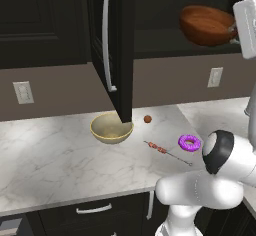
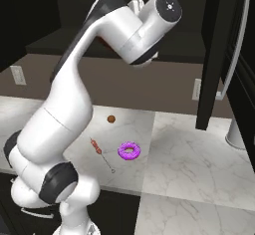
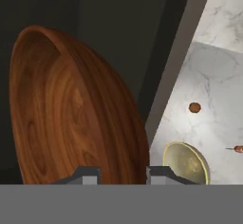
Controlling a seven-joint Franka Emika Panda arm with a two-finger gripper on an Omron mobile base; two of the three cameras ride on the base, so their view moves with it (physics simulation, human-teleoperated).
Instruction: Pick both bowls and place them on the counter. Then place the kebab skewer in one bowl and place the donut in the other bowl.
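At the upper right of the left base view my gripper (image 1: 234, 31) has the brown bowl (image 1: 206, 25) by its rim, lifted in front of the dark cupboard opening, well above the counter (image 1: 50, 155). Lower down, the cream bowl (image 1: 111, 127) already sits on the marble at mid-frame, partly behind the hanging cabinet door (image 1: 120, 45); the small brown ball (image 1: 147, 119) lies just to its right, and the skewer (image 1: 165, 151) and donut (image 1: 189, 142) lie near each other toward the right, apart from both bowls. In the right base view my arm fills the left and top of the frame and hides the hand, so I cannot judge the grip there; the ball (image 2: 111, 119) sits at centre, with the skewer (image 2: 99, 152) and donut (image 2: 129, 151) below it on the marble. In the hand view my fingertips (image 3: 85, 174) at the bottom edge pinch the wooden bowl's (image 3: 71, 109) rim between them, clamped on it, the bowl standing on edge across the left half; at lower right I see the cream bowl (image 3: 186, 163), the ball (image 3: 194, 107) above it and the skewer's end (image 3: 237, 148) at the right edge. I judge I am midway through the second bowl's move. Next I must carry it down past the door, level it, and set it on bare marble clear of the cream bowl and the food before letting go.
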